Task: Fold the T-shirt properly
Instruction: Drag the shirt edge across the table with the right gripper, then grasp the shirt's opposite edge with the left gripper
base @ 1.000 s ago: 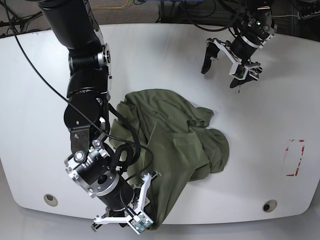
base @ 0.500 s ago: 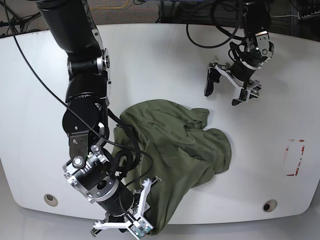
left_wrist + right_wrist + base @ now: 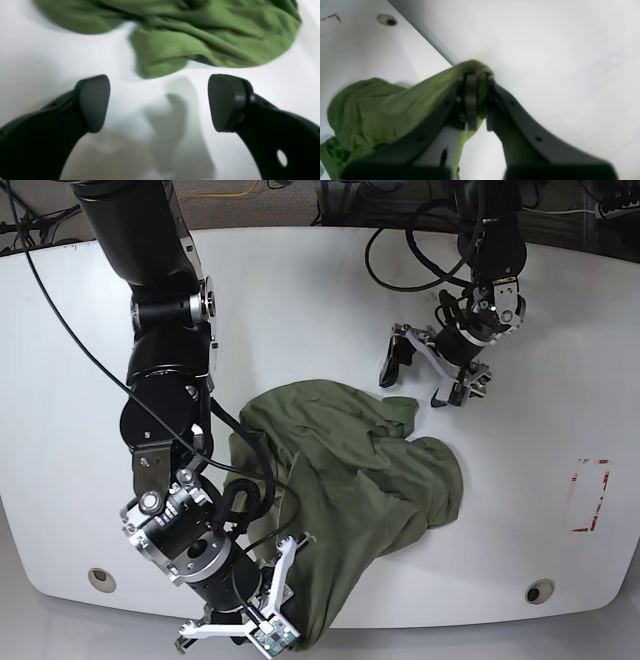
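Since a second ago, the left gripper [image 3: 415, 375] has come down and inward from the far side of the desk [image 3: 320, 290] and now hovers just beyond the T-shirt's [image 3: 345, 480] far edge, fingers [image 3: 93, 102] spread wide with nothing between them. Near the front edge, the right gripper [image 3: 476, 105] has its fingers pinching a fold of the crumpled olive T-shirt, which lies mid-desk.
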Tool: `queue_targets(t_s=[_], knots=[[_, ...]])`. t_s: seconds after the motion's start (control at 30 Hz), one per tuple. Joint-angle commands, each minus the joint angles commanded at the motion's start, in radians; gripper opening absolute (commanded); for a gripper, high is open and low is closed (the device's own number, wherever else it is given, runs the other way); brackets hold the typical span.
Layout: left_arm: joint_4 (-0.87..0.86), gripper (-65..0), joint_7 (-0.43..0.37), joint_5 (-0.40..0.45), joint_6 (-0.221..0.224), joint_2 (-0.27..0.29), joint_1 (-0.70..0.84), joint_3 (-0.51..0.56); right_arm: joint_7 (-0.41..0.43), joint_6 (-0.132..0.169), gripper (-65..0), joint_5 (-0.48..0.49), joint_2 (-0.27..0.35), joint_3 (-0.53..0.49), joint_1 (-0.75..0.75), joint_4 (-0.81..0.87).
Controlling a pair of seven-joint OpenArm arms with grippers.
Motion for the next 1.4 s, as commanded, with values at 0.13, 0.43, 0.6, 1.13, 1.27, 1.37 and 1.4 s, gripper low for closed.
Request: queue_targets(t_s=[0.13, 0.43, 0.6, 1.13, 1.27, 1.37, 1.4], knots=[[-0.092, -7.1, -0.003, 0.0, 0.026, -0.002, -0.052, 0.011, 0.0, 0.002, -65.0, 0.0, 0.006, 0.0, 0.002, 0.0], [-0.198, -13.2, -0.002, 0.0, 0.032, -0.002, -0.121, 0.014, 0.0, 0.002, -65.0, 0.0, 0.023, 0.0, 0.0, 0.0], [-0.226, -34.2, -0.003, 0.0, 0.032, 0.0, -0.13, 0.014, 0.0, 0.002, -65.0, 0.0, 0.023, 0.0, -0.015, 0.0], [-0.114, -65.0, 0.002, -0.002, 0.034, -0.052, -0.064, 0.014, 0.0, -0.005, -65.0, -0.005, 0.058, 0.054, -0.038, 0.0], [0.025, -65.0, 0.048, 0.0, 0.034, -0.08, -0.008, 0.012, 0.0, -0.005, -65.0, -0.008, 0.061, 0.092, -0.04, -0.002], [0.155, -65.0, 0.146, 0.0, 0.034, -0.124, 0.031, 0.012, 0.0, -0.005, -65.0, -0.009, 0.066, 0.12, -0.037, -0.026], [0.183, -65.0, 0.164, 0.0, 0.034, -0.133, 0.037, 0.012, 0.0, -0.005, -65.0, -0.009, 0.066, 0.127, -0.034, -0.043]])
